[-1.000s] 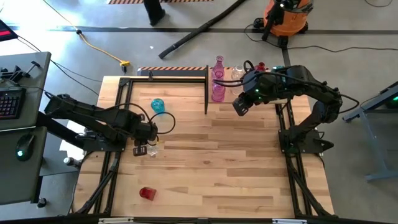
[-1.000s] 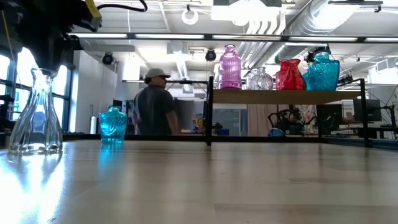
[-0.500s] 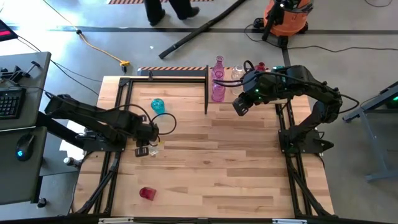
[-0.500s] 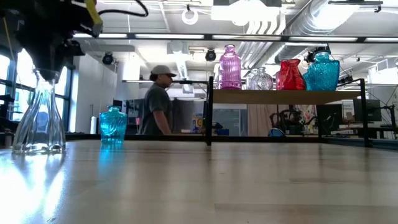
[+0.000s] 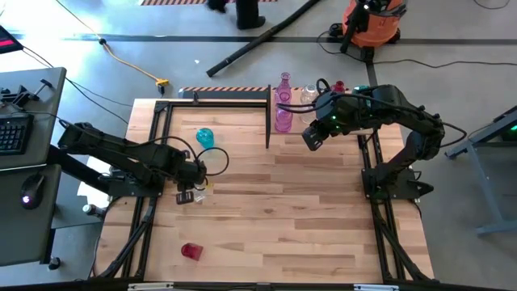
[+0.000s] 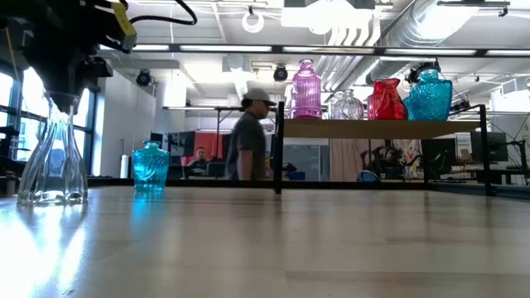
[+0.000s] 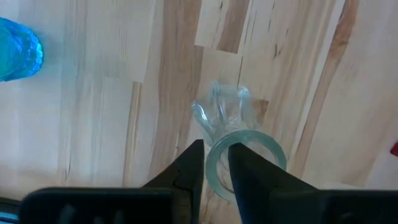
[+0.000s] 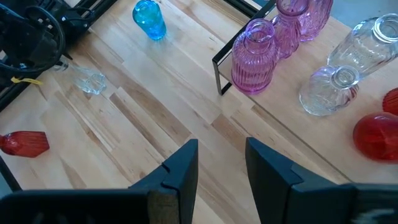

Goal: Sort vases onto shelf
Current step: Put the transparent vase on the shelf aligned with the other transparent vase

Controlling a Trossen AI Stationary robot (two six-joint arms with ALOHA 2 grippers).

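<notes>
Red glass first: a red vase lying on its side near the table's front edge, apart from everything else.

Farther in, on the left side, a clear vase, tall-necked and flared at the base, standing upright on the wood. Gripped from above by the left gripper: fingers pressed close together, pinching the wall of the rim, one finger inside the mouth and one outside. Base on the table, not yet lifted.

Beyond that, a teal vase, upright and alone, just left of the shelf's nearest post.

Farthest back, the shelf, already carrying a pink ribbed vase, a clear round vase, a red one and a teal one, packed close together. Hovering in front of it, above the bare table, the right gripper, fingers spread, holding nothing.

Likely trouble from here:
- Thin hold on smooth glass. With only the rim's wall between the fingers, could swing or slip out on the lift, especially with a quick start.
- Too hard a squeeze on so narrow a lip: risk of chipping.
- Tall neck and low shelf edge. Carried too low, could knock the front post or the shelf board.
- Little free room on the shelf. Set down carelessly, could nudge a neighbour and topple it or push it off the back.
- Right arm waiting near the same shelf front: possible clash if the carry path crosses it.
</notes>
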